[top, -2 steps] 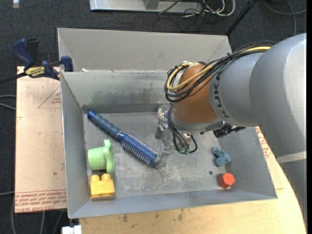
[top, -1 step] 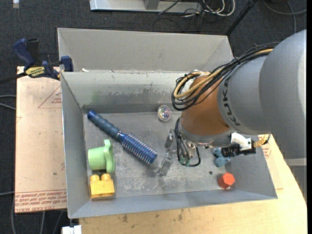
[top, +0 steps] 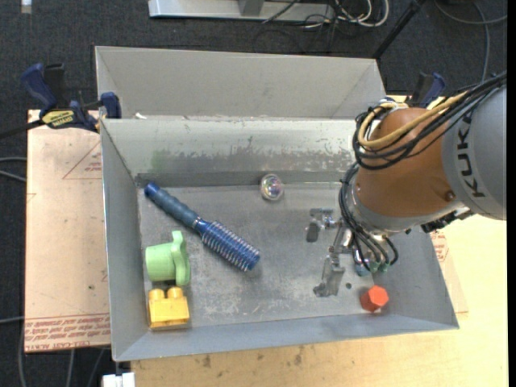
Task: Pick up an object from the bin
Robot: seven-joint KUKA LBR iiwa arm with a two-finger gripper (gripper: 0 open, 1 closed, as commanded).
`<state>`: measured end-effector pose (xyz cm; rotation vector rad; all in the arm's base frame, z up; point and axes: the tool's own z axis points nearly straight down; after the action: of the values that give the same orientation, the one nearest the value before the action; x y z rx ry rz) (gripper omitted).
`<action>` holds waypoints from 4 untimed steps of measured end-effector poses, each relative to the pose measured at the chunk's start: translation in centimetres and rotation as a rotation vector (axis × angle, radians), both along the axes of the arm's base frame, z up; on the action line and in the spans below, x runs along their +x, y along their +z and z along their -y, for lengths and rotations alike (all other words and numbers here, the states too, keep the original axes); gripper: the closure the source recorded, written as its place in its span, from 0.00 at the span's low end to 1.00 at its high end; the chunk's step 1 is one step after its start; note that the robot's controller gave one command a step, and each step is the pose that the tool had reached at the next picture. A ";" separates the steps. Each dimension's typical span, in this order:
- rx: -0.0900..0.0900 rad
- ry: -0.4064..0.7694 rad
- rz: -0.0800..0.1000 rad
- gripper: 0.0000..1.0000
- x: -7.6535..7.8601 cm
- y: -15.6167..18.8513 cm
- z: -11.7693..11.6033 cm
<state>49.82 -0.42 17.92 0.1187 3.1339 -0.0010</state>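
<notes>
— What's in our bin?
— A blue brush, green spool and yellow brick lie far from our gripper. A small round orange cap sits just beside its spread, empty fingers.

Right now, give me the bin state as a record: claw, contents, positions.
claw: open, nothing between its fingers, over bare floor in the right half of the grey bin
nearest thing: small orange-red piece, front right, apart from the claw
brush: blue hairbrush, lying diagonally, left of centre
green piece: rounded green part, front left
yellow block: front-left corner, right next to the green piece
ball: shiny clear ball at the foot of the back wall
</notes>
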 end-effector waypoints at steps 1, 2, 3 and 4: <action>-0.001 0.195 -0.008 0.00 -0.5 -4.2 8.8; -0.002 0.471 -0.003 0.00 2.3 -6.3 14.8; 0.017 0.808 -0.001 0.00 0.0 -10.9 13.8; 0.006 0.809 -0.002 1.00 0.0 -10.9 14.5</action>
<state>49.80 -14.90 7.00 -1.1249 2.9298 0.0119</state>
